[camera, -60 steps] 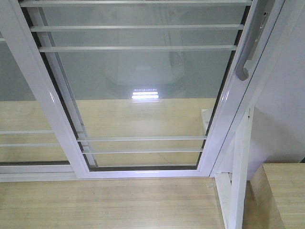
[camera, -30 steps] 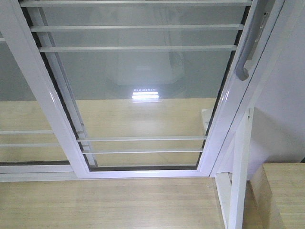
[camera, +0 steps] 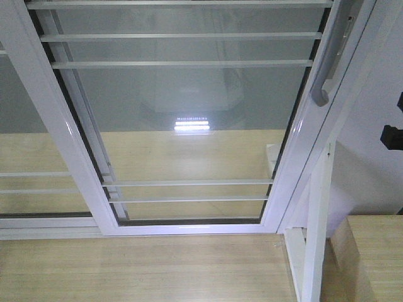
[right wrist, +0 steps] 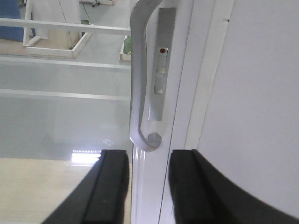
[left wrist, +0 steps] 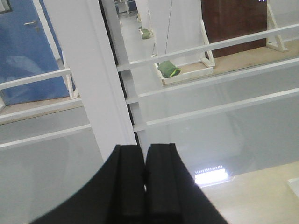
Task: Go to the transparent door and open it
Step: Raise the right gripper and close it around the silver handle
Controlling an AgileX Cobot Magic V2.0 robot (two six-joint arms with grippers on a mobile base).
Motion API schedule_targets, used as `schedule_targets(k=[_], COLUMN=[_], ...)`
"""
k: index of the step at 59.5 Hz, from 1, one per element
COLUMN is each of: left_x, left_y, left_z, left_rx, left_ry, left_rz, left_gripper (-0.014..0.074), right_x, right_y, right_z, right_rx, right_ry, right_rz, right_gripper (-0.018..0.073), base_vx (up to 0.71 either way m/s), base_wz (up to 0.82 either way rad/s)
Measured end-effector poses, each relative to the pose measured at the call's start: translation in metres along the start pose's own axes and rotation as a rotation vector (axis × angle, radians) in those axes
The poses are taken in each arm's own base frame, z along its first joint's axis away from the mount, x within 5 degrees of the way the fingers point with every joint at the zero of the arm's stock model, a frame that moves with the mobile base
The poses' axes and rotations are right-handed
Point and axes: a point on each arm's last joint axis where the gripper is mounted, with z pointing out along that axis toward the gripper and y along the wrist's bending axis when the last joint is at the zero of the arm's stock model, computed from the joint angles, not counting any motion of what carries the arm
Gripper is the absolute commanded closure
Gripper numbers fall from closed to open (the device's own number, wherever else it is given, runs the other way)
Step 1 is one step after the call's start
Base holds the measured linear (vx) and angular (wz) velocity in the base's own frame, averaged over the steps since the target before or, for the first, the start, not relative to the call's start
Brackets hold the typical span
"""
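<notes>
Step in hand: approach to the pull handle (right wrist: pixel 135 84) of the transparent door (camera: pixel 189 126); no grip yet, and the door seems not yet slid, judging from its side rail lying against the white jamb (right wrist: pixel 205 70) with no gap seen.
Right gripper (right wrist: pixel 148 179): spread wide, holding nothing; one finger at each side of the door's side rail in the wrist view, tips just below the lower end of the handle, not touching it as far as visible.
Left gripper (left wrist: pixel 145 161): partly open, fingers close together, nothing between them; pointed at the glass beside a white upright (left wrist: pixel 88 74), well apart from the handle.
Door position: straight ahead, filling most of the front view; clear pane with thin white bars in a white frame, standing on the track above the wooden floor (camera: pixel 126 264).
Handle position: on the right side rail, long, grey and curved; at the upper right in the front view.
Handle relative to right gripper: ahead of the tips and a little higher; roughly at the middle of the opening; lower rounded end closest.
Lock plate (right wrist: pixel 160 70): narrow strip with a red dot, just beside the handle; locked or free, cannot tell.
Next move, as a judgement: forward and upward, keeping the grey bar centred between the fingers; then closing on the bar; then a steady pull to the left along the track.
Care needed: enough depth behind the bar for one finger, without pushing on the glass.
</notes>
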Motion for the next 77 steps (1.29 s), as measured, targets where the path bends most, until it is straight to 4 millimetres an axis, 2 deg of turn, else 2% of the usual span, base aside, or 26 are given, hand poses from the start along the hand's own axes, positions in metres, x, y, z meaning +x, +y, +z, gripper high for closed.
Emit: schedule_targets(k=[6, 15, 31, 38, 49, 61, 77], left_x=[0.003, 0.006, 0.007, 0.007, 0.009, 0.011, 0.012], left_y=[-0.001, -0.002, -0.002, -0.002, -0.002, -0.001, -0.001], left_z=[0.005, 0.012, 0.014, 0.014, 0.014, 0.014, 0.014], left_rx=[0.006, 0.015, 0.017, 0.017, 0.014, 0.005, 0.004], left_ry=[0.020, 0.042, 0.055, 0.055, 0.068, 0.099, 0.102], left_rz=[0.000, 0.000, -0.001, -0.001, -0.001, -0.001, -0.001], left_gripper=[0.0271, 0.0197, 0.0195, 0.0195, 0.0195, 0.0195, 0.0197], right_x=[0.004, 0.009, 0.014, 0.008, -0.006, -0.011, -0.004], right_y=[0.000, 0.000, 0.002, 0.002, 0.004, 0.007, 0.010], right_z=[0.008, 0.025, 0.080, 0.112, 0.151, 0.177, 0.215], right_rx=[-0.001, -0.002, -0.011, -0.022, -0.049, -0.081, -0.108], right_ry=[0.027, 0.037, 0.022, 0.021, -0.001, -0.001, -0.013], right_rz=[0.028, 0.031, 0.004, 0.003, -0.001, -0.005, -0.026], right_gripper=[0.0038, 0.0036, 0.0040, 0.0040, 0.0040, 0.0057, 0.0095], base_vx=[0.00, 0.00, 0.00, 0.00, 0.00, 0.00, 0.00], base_wz=[0.00, 0.00, 0.00, 0.00, 0.00, 0.00, 0.00])
